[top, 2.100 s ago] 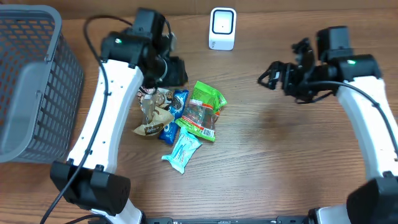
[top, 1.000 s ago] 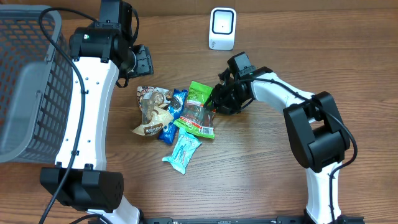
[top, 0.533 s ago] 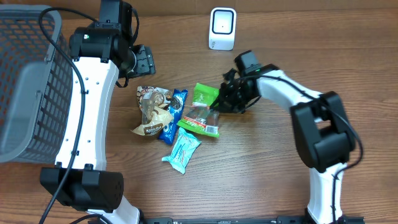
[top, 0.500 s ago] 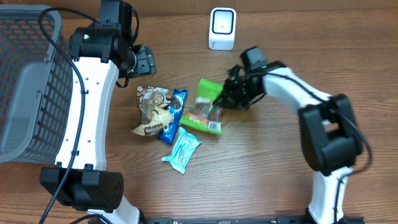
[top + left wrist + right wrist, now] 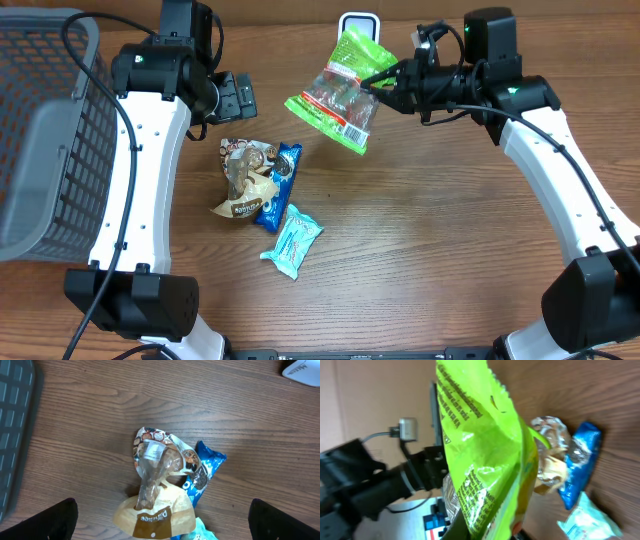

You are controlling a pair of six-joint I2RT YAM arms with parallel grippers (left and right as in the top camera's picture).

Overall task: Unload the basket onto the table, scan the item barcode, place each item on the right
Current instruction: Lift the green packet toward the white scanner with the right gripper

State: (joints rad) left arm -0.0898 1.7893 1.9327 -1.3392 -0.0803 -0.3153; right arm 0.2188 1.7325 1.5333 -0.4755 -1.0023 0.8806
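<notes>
Brown wooden worktop (image 5: 430,250) lies under us. Our right claw (image 5: 378,85), clamped on the green bag (image 5: 335,95), has lifted it off the snack pile (image 5: 255,185). The bag now hangs just left of that claw, by the white scanner (image 5: 357,18), so scanning looks close. Our left claw (image 5: 238,97) is spread wide, empty.

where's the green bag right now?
Overhead, top centre: the green bag hangs in the right gripper, partly covering the white scanner, up and right of the snack pile.
</notes>
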